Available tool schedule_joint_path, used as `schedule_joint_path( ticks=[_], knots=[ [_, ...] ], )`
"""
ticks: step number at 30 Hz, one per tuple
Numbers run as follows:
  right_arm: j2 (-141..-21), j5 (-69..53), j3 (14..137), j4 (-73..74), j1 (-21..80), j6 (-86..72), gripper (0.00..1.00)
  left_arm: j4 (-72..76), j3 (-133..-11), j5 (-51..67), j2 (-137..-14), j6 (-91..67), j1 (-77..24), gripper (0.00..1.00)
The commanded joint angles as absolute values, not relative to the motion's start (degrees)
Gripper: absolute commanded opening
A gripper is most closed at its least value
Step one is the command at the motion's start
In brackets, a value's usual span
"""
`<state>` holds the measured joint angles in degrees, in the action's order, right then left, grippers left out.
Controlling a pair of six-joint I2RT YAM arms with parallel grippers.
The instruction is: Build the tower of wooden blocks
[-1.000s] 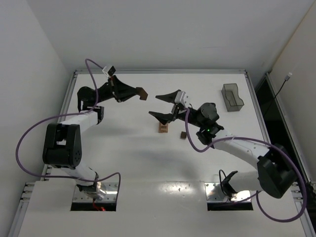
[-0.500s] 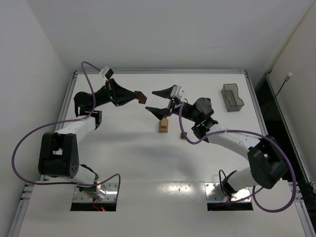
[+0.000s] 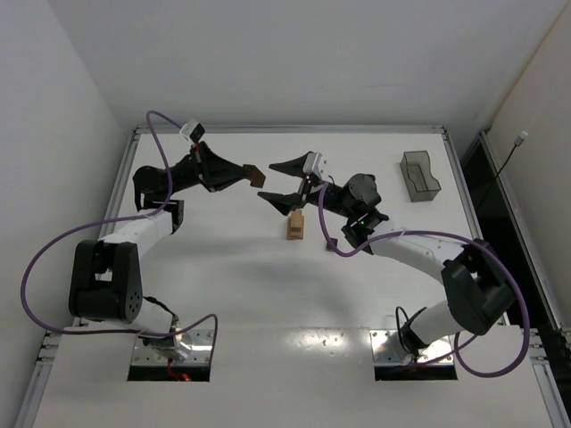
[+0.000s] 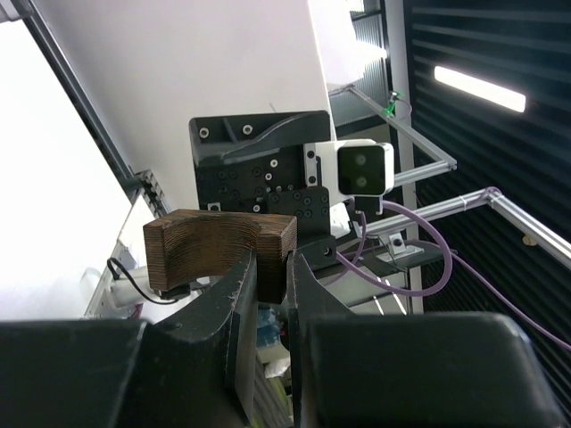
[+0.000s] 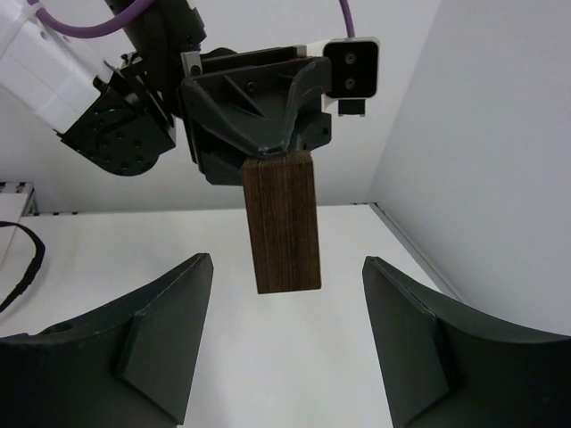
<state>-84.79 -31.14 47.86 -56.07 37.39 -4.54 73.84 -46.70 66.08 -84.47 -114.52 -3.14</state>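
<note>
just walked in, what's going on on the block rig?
The left gripper is shut on a dark brown wood block and holds it in the air. The right gripper points at it with jaws open, not touching it; it looks like a handover. A short tan tower stands on the table close by.

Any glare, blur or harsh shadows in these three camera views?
Top external: soft even light, faint shadows on the table, nothing blurred. Left wrist: left side blown out white, a ceiling light strip glares, yet the dark block is sharp. Right wrist: evenly lit; its own fingers look near-black and slightly soft.
</note>
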Motion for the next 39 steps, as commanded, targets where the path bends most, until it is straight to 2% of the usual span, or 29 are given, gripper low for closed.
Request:
schedule_joint_path(
  ticks=[1,15,25,26,29,30,31,32,33,34,39],
  knots=[
    [-85.6,-33.31,50.27,-60.47,38.41,-5.45,0.65,105.91,-49.65,65.3,-82.88,-139.75,-3.69,0.0],
    [-87.28,-32.78,51.86,-61.0,39.46,-4.92,0.57,105.91,-50.19,65.3,-82.88,-140.27,-4.22,0.0],
    [-87.8,-32.78,52.38,-60.47,39.46,-4.92,0.28,105.91,-49.66,65.3,-82.35,-140.27,-4.22,0.0],
    [-87.8,-32.78,52.38,-60.47,39.46,-5.44,0.2,105.91,-49.66,65.3,-82.35,-140.27,-4.22,0.0],
    [-88.33,-32.26,52.91,-60.47,39.46,-5.45,0.05,105.3,-49.66,65.82,-82.35,-140.27,-4.22,0.0],
    [-88.33,-31.47,52.91,-60.47,39.46,-5.45,0.0,103.55,-49.66,66.35,-82.35,-138.71,-4.74,0.04],
    [-88.33,-31.46,52.91,-60.47,39.46,-5.45,0.0,101.97,-49.66,66.97,-82.35,-137.91,-4.75,0.28],
    [-88.33,-31.46,52.39,-60.99,39.46,-5.45,0.0,101.95,-49.14,66.97,-81.83,-137.9,-4.75,0.44],
    [-87.81,-31.46,52.38,-61.0,39.46,-5.45,0.0,101.43,-49.13,66.97,-81.83,-137.29,-4.75,0.66],
    [-87.28,-30.94,52.38,-61.0,39.46,-5.45,0.0,100.82,-48.61,66.97,-81.83,-136.15,-4.75,0.99],
    [-82.72,-29.19,48.43,-56.36,39.46,-6.15,0.0,90.72,-45.98,68.2,-78.68,-128.24,-2.82,1.0]
  ],
)
